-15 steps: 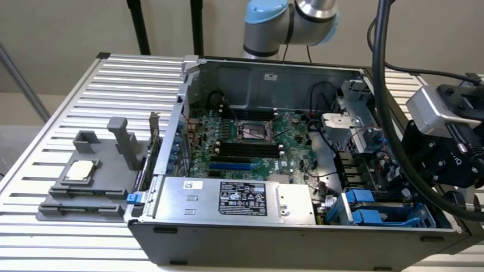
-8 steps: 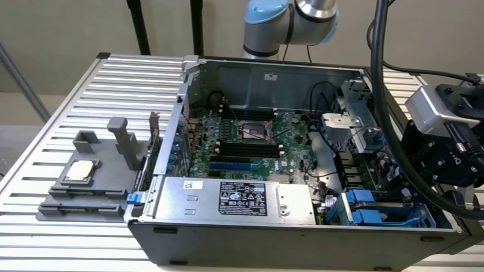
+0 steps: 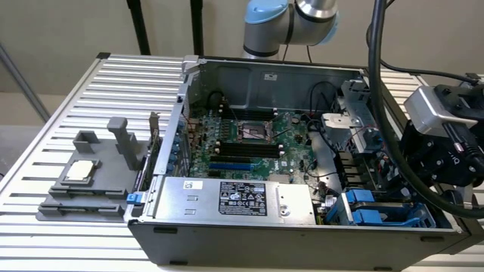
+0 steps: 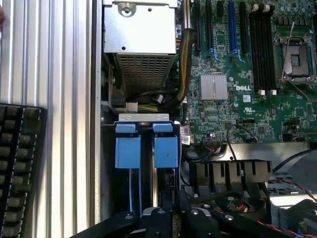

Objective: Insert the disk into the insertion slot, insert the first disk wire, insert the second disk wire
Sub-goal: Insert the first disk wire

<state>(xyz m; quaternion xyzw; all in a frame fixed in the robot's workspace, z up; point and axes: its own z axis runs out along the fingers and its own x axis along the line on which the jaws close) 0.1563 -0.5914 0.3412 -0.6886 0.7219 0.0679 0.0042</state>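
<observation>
Gripper [image 4: 174, 199] nearly closed, probably on something thin, hovers just over the insertion slot [image 4: 128, 151] — blue tabs facing up, so probably lined up for top-down access.

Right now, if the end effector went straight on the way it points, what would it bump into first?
Most likely the slot, at its blue tabs, which sit right ahead of the end effector. Depth is hard to judge, so I can't be sure.
</observation>
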